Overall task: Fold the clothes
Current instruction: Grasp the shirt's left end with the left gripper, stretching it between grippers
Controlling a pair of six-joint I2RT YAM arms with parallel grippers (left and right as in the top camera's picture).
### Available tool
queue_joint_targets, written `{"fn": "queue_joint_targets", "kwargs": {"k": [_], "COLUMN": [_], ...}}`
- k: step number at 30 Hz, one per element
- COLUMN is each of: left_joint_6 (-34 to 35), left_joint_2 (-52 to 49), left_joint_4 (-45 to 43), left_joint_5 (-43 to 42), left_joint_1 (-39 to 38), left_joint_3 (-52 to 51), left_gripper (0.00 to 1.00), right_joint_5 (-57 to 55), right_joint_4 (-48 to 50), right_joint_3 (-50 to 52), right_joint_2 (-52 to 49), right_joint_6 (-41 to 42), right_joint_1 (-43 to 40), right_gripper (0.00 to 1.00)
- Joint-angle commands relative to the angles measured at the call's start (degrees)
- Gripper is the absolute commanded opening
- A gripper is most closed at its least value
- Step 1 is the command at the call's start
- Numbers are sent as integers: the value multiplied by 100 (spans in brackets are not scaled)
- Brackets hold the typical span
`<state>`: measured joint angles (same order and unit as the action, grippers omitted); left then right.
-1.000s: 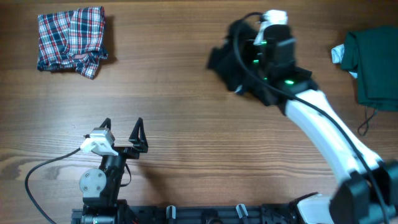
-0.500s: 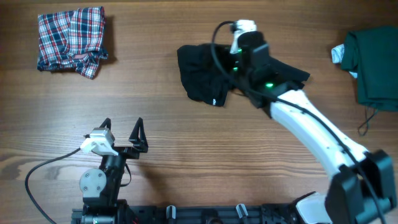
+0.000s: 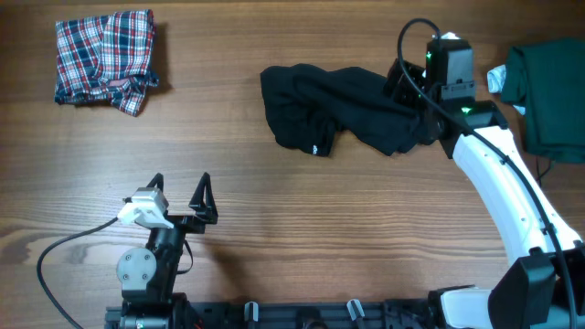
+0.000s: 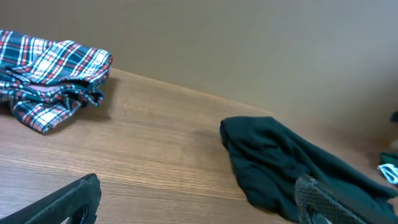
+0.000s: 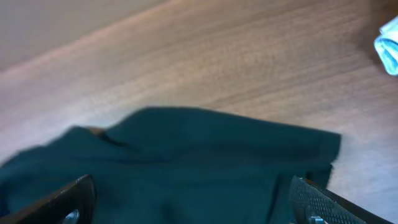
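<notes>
Overhead: plaid garment (image 3: 105, 57) on counter (image 3: 274, 228) at 10 o'clock; black shirt (image 3: 338, 110) crumpled at 1 o'clock; green garment (image 3: 553, 91) at 3 o'clock edge; left hand (image 3: 179, 185) at 8 o'clock, fingers apart, empty
Left wrist: plaid garment at 10 o'clock, black shirt at 4 o'clock
Right wrist: right hand (image 5: 193, 202), fingers apart, above black shirt, not clamped

The black shirt (image 3: 338, 110), a second ago bunched in a dark heap under the right gripper (image 5: 193, 199), now lies drawn out in a long band across the table (image 3: 274, 228). That gripper swung left, then back right, and its jaws have spread wide over the cloth's right end.
</notes>
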<state>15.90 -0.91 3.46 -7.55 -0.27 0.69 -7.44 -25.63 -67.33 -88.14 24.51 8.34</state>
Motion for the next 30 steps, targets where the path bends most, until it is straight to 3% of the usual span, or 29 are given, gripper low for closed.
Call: {"fn": "queue_joint_targets", "kwargs": {"k": [1, 6, 12, 15, 20, 25, 30], "left_joint_6": [146, 144, 236, -195, -984, -507, -55], "left_joint_2": [9, -131, -1615, -2859, -5104, -6791, -7794], "left_joint_4": [-291, -874, -844, -833, 245, 190, 758], "left_joint_5": [-310, -2273, -2820, -3139, -3165, -3287, -1665], "left_joint_1": [-26, -26, -26, -46, -560, -1067, -1626], "left_joint_3": [-35, -24, 343, 1045, 2938, 4157, 4774], "left_gripper": [100, 100, 100, 100, 100, 100, 100], "right_joint_5": [-83, -332, -199, -63, -68, 212, 667], "right_joint_4": [-149, -155, -166, -208, -258, -304, -549], "right_joint_3": [-52, -55, -55, -55, -55, -55, -55], "right_joint_2": [-28, -55, -55, -55, -55, -55, -55], "right_joint_6": [-704, -782, -743, -761, -758, -739, -785], "right_joint_1": [4, -52, -286, -345, -367, -879, -1655], "right_gripper": [100, 100, 100, 100, 100, 100, 100]}}
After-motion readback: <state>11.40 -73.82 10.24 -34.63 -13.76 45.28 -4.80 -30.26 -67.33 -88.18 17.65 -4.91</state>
